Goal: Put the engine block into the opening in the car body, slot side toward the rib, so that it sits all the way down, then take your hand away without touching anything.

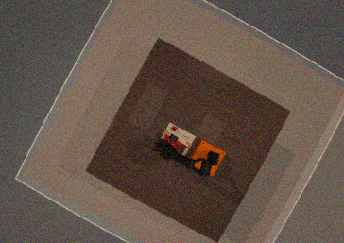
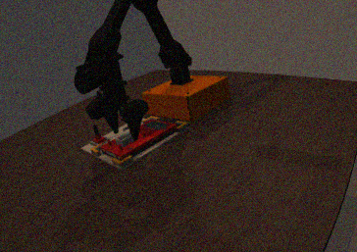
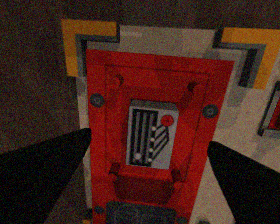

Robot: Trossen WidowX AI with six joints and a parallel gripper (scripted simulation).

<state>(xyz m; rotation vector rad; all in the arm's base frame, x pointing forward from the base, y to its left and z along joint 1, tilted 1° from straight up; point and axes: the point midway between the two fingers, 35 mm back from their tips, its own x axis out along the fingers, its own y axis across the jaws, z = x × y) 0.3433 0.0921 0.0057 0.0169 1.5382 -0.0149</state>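
The engine block (image 3: 164,150), grey with dark slots, white pipes and a red disc on top, stands in the middle opening of the red car body (image 1: 179,144) (image 2: 157,136) (image 3: 99,150). Its top and a thin strip of its far side show in the wrist view; how deep it sits I cannot tell for sure. My gripper (image 2: 126,135) (image 3: 148,140) is open, one finger on each side of the block, with a wide gap to it on both sides. The fingertips are low over the car body; whether they touch it is hard to see.
The car body lies on a white board (image 1: 186,136) (image 3: 167,37) with yellow and grey corner pieces (image 3: 94,27). A small red part in a grey frame (image 3: 279,112) is on the board to the right in the wrist view. The arm's base stands on an orange box (image 1: 203,147) (image 2: 167,103) beside the board.
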